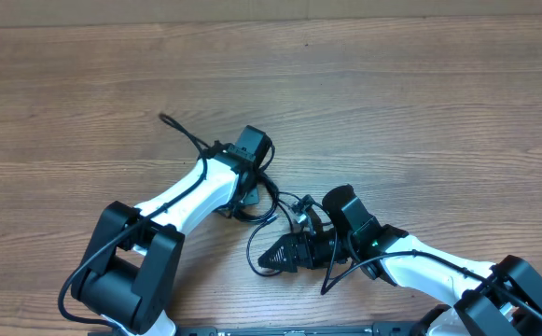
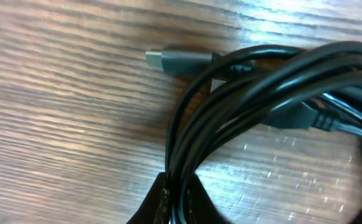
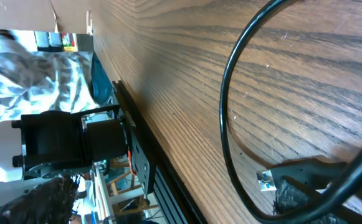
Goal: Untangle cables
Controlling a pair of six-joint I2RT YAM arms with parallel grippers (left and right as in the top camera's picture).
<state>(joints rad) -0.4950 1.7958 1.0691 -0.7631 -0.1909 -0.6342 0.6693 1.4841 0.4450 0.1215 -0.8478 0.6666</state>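
Observation:
A tangle of black cables (image 1: 269, 203) lies at the table's middle, with one loose end (image 1: 170, 121) trailing up and to the left. My left gripper (image 2: 177, 202) is shut on a bundle of several black strands (image 2: 243, 106). A grey plug (image 2: 177, 61) lies on the wood just beyond the bundle. My right gripper (image 1: 272, 255) points left, below the tangle, with its fingers wide open. In the right wrist view a silver USB plug (image 3: 266, 179) sticks out beside the dark fingertip (image 3: 296, 200), and a black cable loop (image 3: 227, 124) curves round it.
The wooden table (image 1: 420, 103) stretches all around. Its front edge with a black rail (image 3: 146, 180) lies close behind the right gripper. The two arms meet near the middle, their grippers a short way apart.

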